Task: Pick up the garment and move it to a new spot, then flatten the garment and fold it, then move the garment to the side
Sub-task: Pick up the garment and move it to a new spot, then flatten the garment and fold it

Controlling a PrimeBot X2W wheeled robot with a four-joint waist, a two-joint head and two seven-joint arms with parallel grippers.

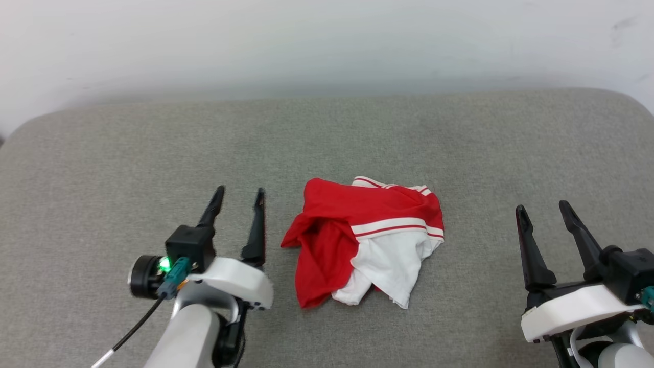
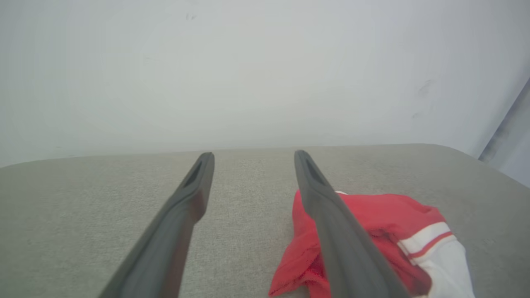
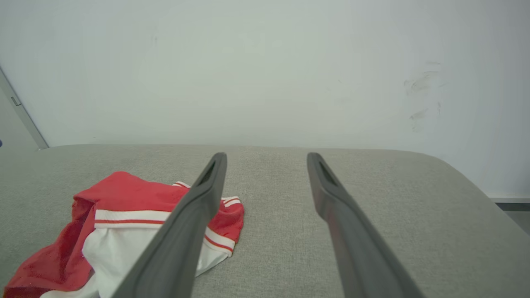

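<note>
Left gripper (image 1: 240,192) wide open, two long dark fingers spread and pointing away from the robot, well above the desk (image 1: 127,153). Bare grey fabric between the fingers, no cloth in the grip. Just beside it on the right, close to the inner finger yet apart from it in the head view, the garment (image 1: 357,240). In the left wrist view, left gripper (image 2: 253,154) equally spread, its right-hand finger crossing in front of the garment (image 2: 385,215). Contact there impossible to tell.

Right gripper (image 1: 541,206) also wide open and empty, fingers splayed, well apart from the garment, out toward the right end of the desk. In the right wrist view, right gripper (image 3: 267,155) over plain grey fabric, with the garment (image 3: 124,198) off to the left and partly behind the left-hand finger.

Garment crumpled in a loose heap near the middle of the desk, between the two grippers and nearer the left one. Red body bunched along the left and top of the heap, white sleeve spilling out at the lower right. White band with a thin red stripe across the middle, more striped trim at the far edge.

Farther out, grey woven desk surface with rounded corners on every side of the heap. Behind its far edge, a plain pale wall (image 1: 327,41) with faint scuff marks (image 3: 422,82).
</note>
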